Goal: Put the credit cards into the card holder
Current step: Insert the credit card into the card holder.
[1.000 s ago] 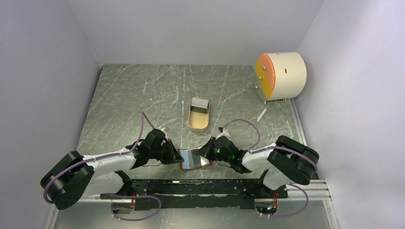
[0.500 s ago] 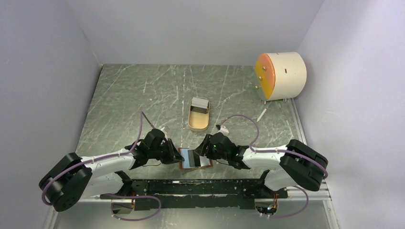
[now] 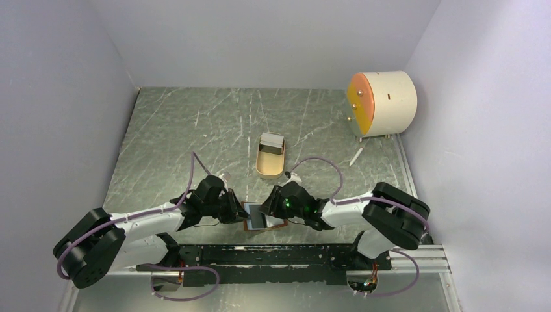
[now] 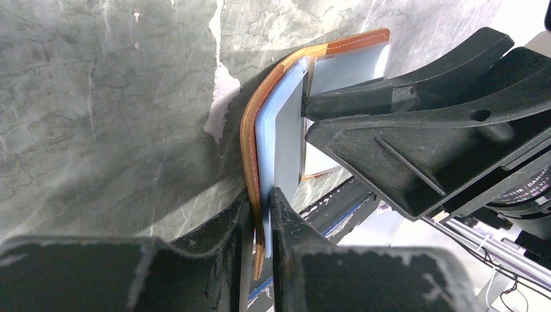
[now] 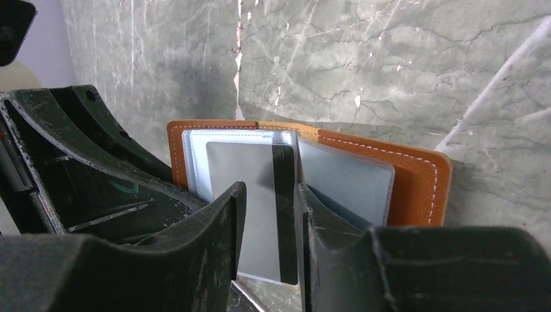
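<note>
On the marble table, at 6 o'clock, the left gripper pinches the open holder while the right gripper closes on a card partway in; other cards are visible in the tan tray.

Tan tray beyond both hands

Light is even and diffuse in the top external view, falling from above; the pale walls read softly bright without hot spots, and the table shows only faint sheen. Shadows under the 2 arms are short and soft. Focus is sharp across that frame, with slight bending of straight lines toward the corners. Both wrist views are dimmer and contrastier. The left gripper and right gripper fill the foreground as dark, slightly soft masses. The card holder casts a dark shadow on the table behind it, and its clear sleeves catch pale glare.
</note>
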Robot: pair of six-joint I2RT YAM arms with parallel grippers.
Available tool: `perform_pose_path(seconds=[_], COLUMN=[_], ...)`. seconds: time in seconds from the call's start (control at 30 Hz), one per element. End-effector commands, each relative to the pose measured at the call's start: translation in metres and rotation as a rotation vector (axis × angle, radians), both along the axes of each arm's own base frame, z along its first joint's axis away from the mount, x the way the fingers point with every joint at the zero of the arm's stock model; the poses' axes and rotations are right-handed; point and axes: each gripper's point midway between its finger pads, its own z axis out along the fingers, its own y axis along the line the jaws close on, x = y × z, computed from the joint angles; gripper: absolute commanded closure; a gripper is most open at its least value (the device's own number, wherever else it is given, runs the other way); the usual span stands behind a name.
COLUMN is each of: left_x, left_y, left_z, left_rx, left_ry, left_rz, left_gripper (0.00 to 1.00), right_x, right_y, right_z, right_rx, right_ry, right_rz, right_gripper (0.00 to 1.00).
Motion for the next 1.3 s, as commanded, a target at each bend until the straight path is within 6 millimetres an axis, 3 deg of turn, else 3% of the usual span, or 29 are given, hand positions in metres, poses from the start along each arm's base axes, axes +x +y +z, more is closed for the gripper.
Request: perform_pose_path(seconds=[0.0, 0.43, 0.63, 0.87, 1.0, 1.27], left_x=[0.004, 0.007, 0.007, 0.007, 0.008, 0.01], left_y=[-0.01, -0.015, -0.014, -0.018, -0.019, -0.016], left_z=[0.014, 0.035, 0.041, 0.049, 0.044, 0.033], left_rx=[-0.046, -0.097, -0.104, -0.145, -0.13, -0.079], left_ry=[-0.042, -0.08, -0.098, -0.136, -0.131, -0.11], left_rz=[-0.028, -0.029, -0.029, -0.051, -0.059, -0.052], left_gripper=[0.8, 0.66, 0.76, 0.91, 0.91, 0.74], right_x=[-0.012, -0.016, -0.012, -0.014, -0.014, -0.013], right_y=[0.01, -0.002, -0.015, -0.013, -0.012, -0.012], right_z=[0.005, 0.0, -0.003, -0.013, -0.014, -0.012], right_rx=[0.057, 0.063, 0.0, -0.011, -0.013, -0.018], right_ry=[0.02, 0.017, -0.014, 0.005, 0.006, -0.007], right_rz=[0.05, 0.031, 0.007, 0.019, 0.025, 0.023], right_gripper=[0.64, 0.75, 0.79, 0.81, 0.81, 0.81])
